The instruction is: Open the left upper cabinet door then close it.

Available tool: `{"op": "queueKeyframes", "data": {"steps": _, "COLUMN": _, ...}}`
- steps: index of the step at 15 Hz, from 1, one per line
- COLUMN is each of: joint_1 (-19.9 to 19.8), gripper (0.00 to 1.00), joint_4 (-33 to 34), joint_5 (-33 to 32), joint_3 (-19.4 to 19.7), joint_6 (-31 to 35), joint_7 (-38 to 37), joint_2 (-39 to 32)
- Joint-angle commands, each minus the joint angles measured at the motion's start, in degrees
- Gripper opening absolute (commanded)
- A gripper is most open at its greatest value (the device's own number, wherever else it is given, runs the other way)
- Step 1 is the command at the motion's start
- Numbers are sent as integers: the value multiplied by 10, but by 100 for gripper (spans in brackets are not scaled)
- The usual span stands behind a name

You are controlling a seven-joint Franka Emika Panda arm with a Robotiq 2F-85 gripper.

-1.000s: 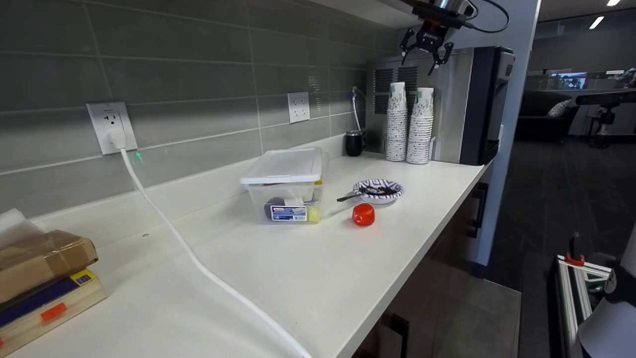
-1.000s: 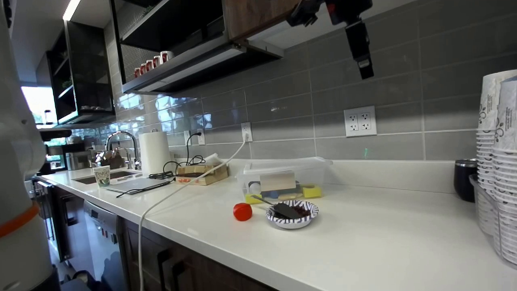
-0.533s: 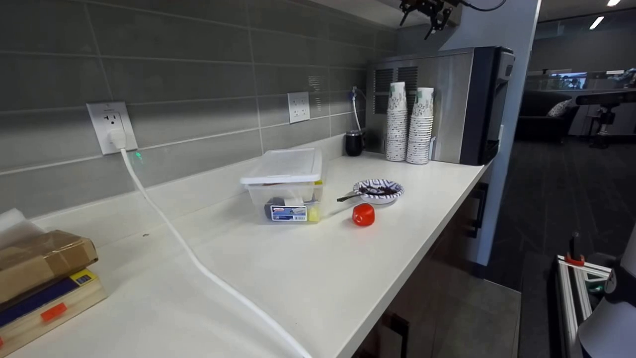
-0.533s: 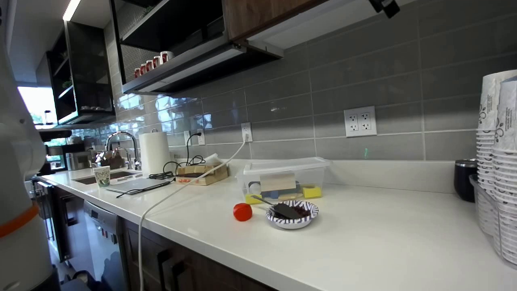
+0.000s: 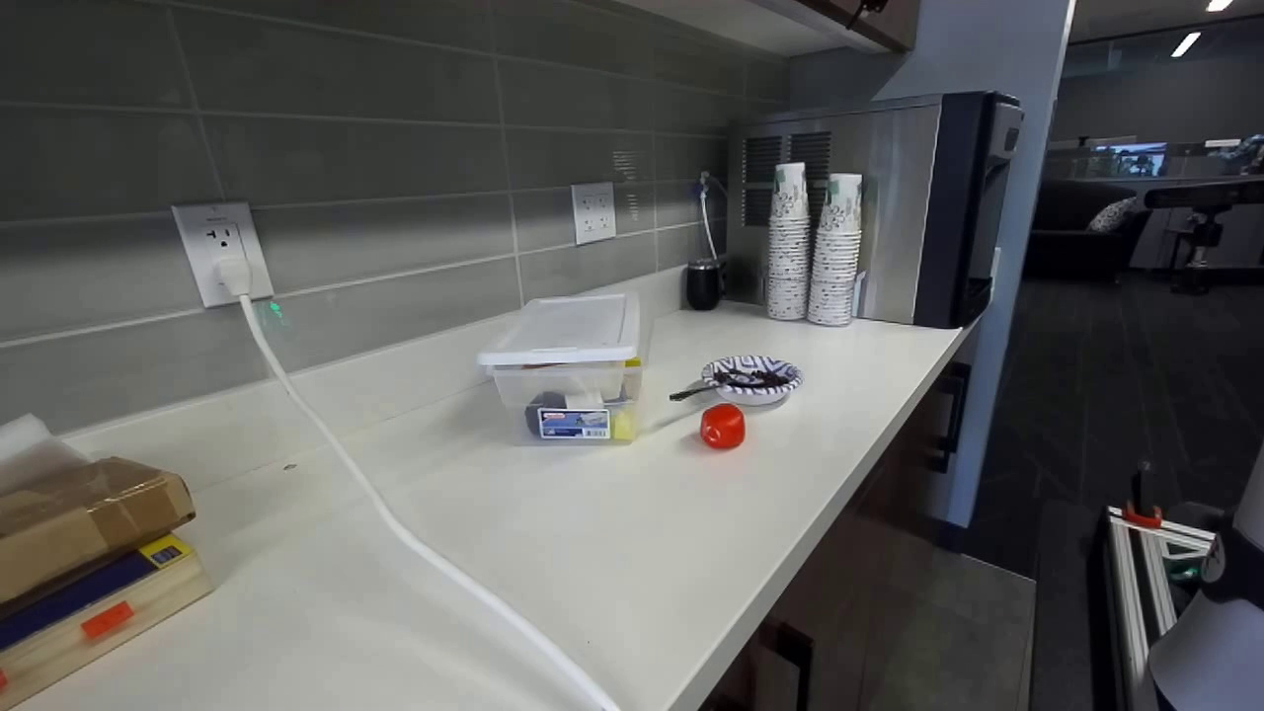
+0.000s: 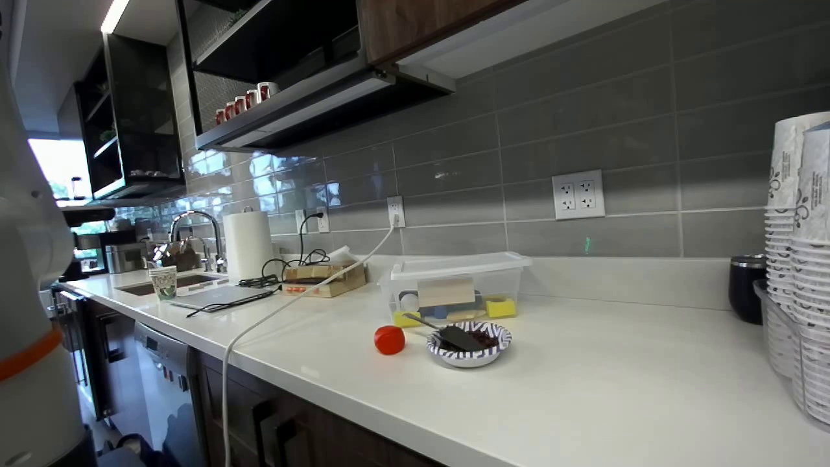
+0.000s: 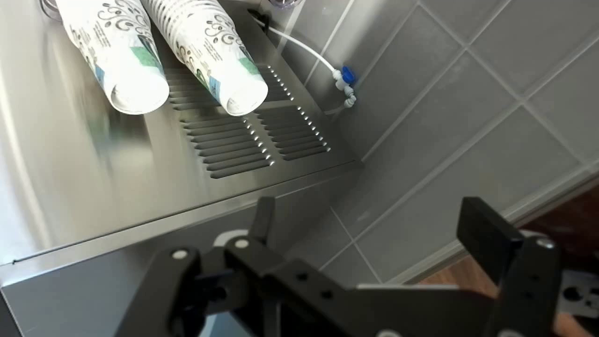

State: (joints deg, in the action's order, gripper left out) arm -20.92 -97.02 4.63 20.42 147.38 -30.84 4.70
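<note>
Above the machine (image 5: 904, 207), an exterior view's top edge cuts off the cabinet (image 5: 894, 25); cups (image 5: 836, 252) partly hide the machine's vents (image 5: 762, 178).

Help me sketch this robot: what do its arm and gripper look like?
The arm is whitish, smooth and rounded, with an orange band across it. In the wrist view, the gripper is black and angular, with blocky fingers and pale round dots like screw heads.

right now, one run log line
gripper: open, empty | upper cabinet: partly in view, open or shut unclear | paper cup stacks: beside steel machine
</note>
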Motion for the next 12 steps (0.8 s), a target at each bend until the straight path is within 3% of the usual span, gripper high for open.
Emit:
{"op": "queueKeyframes", "data": {"steps": 1, "joint_1": -7, "gripper": 100, "joint_4": 30, "joint_5": -26, "joint_3": -4, "joint_6": 28, "joint_7": -24, "joint_2": -2}}
{"op": "queueKeyframes", "data": {"steps": 3, "joint_1": -9, "gripper": 100, "joint_4": 45, "joint_5": -35, "joint_3": -4, "joint_6": 3, "joint_7": -35, "joint_2": -3}}
{"op": "queueKeyframes", "data": {"steps": 9, "joint_1": -27, "gripper": 100, "joint_4": 130, "joint_5": -129, "joint_3": 5, "joint_6": -201, "joint_7": -53, "joint_2": -5}}
{"op": "queueKeyframes", "data": {"steps": 12, "joint_1": -28, "gripper": 100, "joint_4": 159, "joint_5": -141, "joint_3": 6, "joint_6": -219, "joint_7": -67, "joint_2": -3}}
